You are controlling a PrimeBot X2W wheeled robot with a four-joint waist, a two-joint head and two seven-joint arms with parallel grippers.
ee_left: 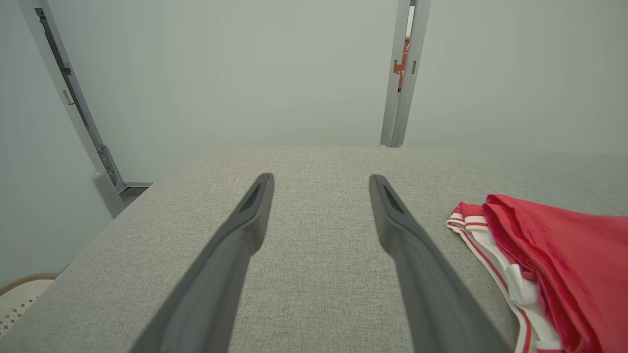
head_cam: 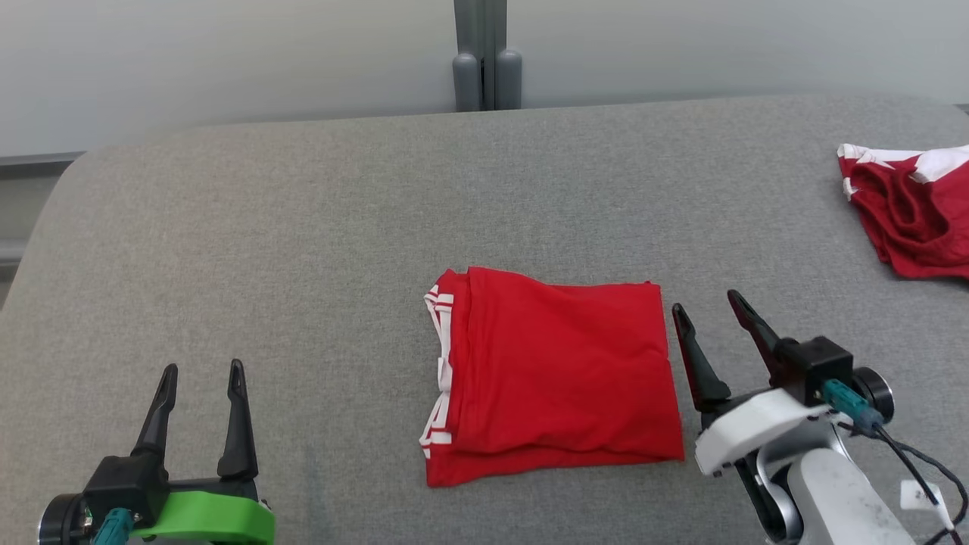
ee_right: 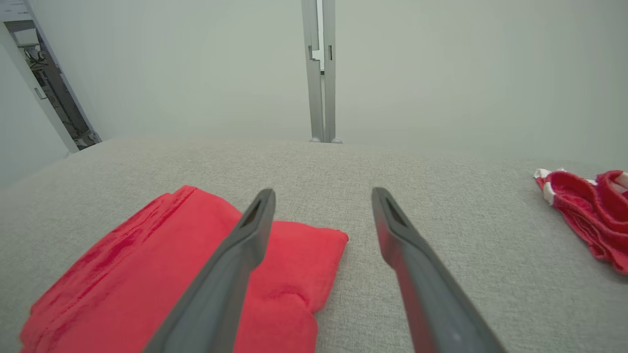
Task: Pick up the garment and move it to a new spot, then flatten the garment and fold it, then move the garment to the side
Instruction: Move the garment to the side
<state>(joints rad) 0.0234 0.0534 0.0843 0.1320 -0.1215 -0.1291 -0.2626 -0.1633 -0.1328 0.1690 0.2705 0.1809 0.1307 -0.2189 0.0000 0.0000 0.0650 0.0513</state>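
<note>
Both pairs of jaws are spread wide, and nothing is held in either. The right gripper (head_cam: pixel 704 303) is poised just beside the right edge of the folded red garment (head_cam: pixel 556 363). In the right wrist view, one finger is seen over a corner of the cloth and the other over bare table; whether the cloth is touched cannot be told. The left gripper (head_cam: pixel 204 366) is held well apart from the garment, over the grey cloth-covered table (head_cam: pixel 303 227), and the garment's white-striped trim (head_cam: pixel 440 363) is turned towards it.

The garment lies near the middle of the table, folded into a tidy rectangle of several layers. The folding is therefore judged to be done, and the move to the side is judged to be the step in hand. For that to be done well, all the layers should be caught together at an edge, with one finger slid beneath the bottom layer. If only the top fold is pinched, the stack is likely to be pulled open. A low, slow carry is advised. The second red garment (head_cam: pixel 916 219), crumpled at the far right, should be kept clear of.
</note>
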